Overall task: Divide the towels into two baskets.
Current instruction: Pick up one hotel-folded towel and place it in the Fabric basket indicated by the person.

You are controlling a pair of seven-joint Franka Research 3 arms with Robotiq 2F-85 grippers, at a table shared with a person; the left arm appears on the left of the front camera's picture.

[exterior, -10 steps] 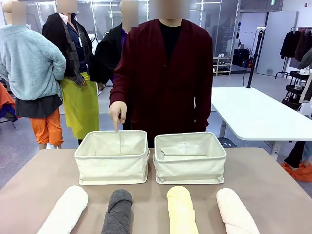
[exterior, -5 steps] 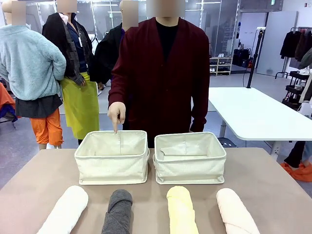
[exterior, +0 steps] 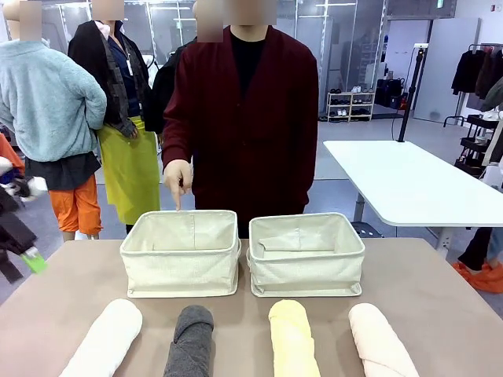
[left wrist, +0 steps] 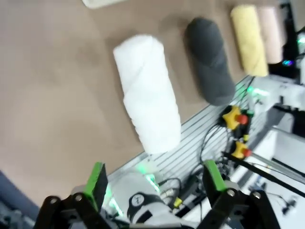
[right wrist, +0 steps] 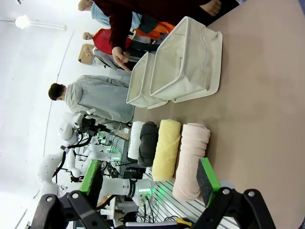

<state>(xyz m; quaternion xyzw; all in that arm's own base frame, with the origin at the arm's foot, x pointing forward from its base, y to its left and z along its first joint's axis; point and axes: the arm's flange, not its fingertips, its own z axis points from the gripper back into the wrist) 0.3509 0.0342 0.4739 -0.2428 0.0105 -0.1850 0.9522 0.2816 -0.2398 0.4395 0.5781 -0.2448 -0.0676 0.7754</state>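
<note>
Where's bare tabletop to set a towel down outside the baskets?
Bare table lies left of the left basket and right of the right basket. A narrower strip runs between the basket fronts and the towel row: white towel, dark grey towel, yellow towel, pink towel. Crowded: the baskets nearly touch.
</note>
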